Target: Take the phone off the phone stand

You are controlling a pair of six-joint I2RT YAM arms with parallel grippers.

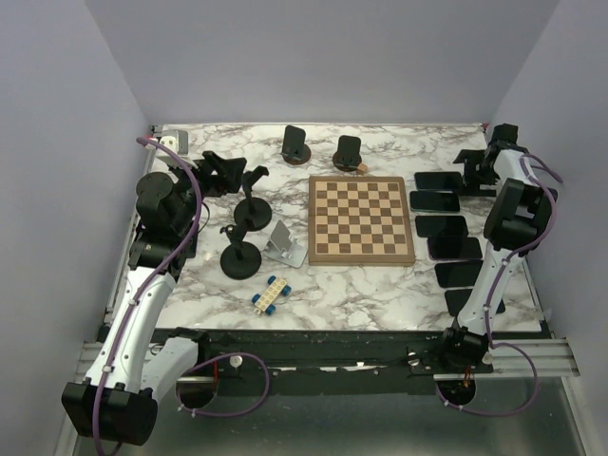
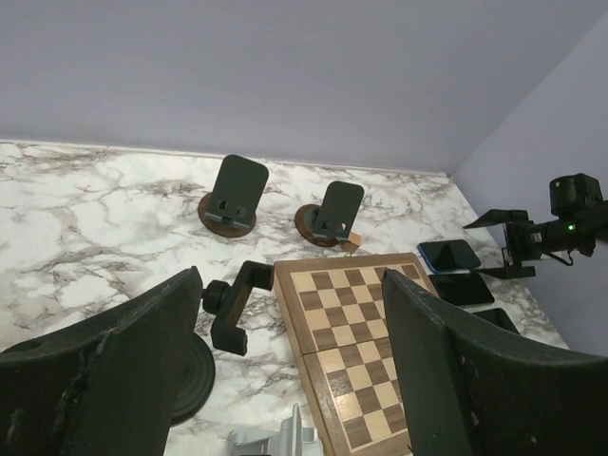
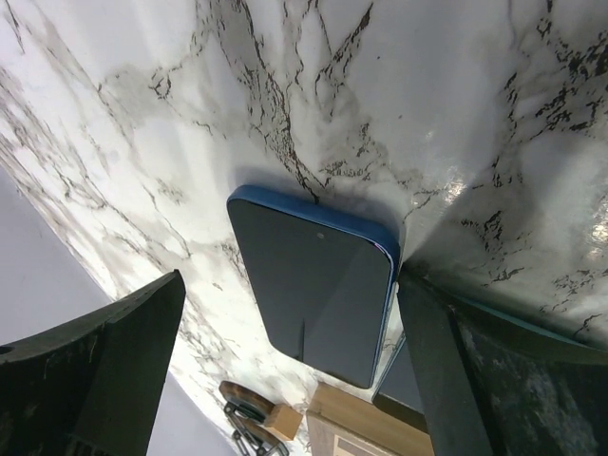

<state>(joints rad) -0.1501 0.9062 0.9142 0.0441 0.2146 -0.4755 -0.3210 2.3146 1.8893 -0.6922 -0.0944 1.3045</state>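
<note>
Directly beneath the right gripper (image 3: 293, 313), between its two dark fingers (image 3: 104, 370), a blue-edged phone (image 3: 309, 280) lies flat and screen-up on the marble table (image 3: 494, 114); the fingers stand wide apart with nothing in them, and the near-side finger's tip sits close to the phone's corner, though I cannot tell whether it touches. The phone rests on no stand; I judge it already off and set down, at the end of the row of other phones (image 1: 446, 228) running back toward the arm's base.

Ahead of the left gripper (image 2: 293, 285), whose fingers are also spread and empty, two round-based phone stands (image 2: 233, 195) sit upright beyond the chessboard (image 2: 351, 323); whether their dark leaning slabs are phones or only backrests is too small to tell.

As for handling, the phone looks like a stiff, thin slab with a glossy glass face; probably slick, moderately heavy for its thickness, and easily scratched or cracked. Lying flat, it offers little for the fingers; the best hold would likely be across its narrow width, pads on the two long blue edges, rather than pinching the screen; a light, square squeeze should keep it from slipping or twisting out.
</note>
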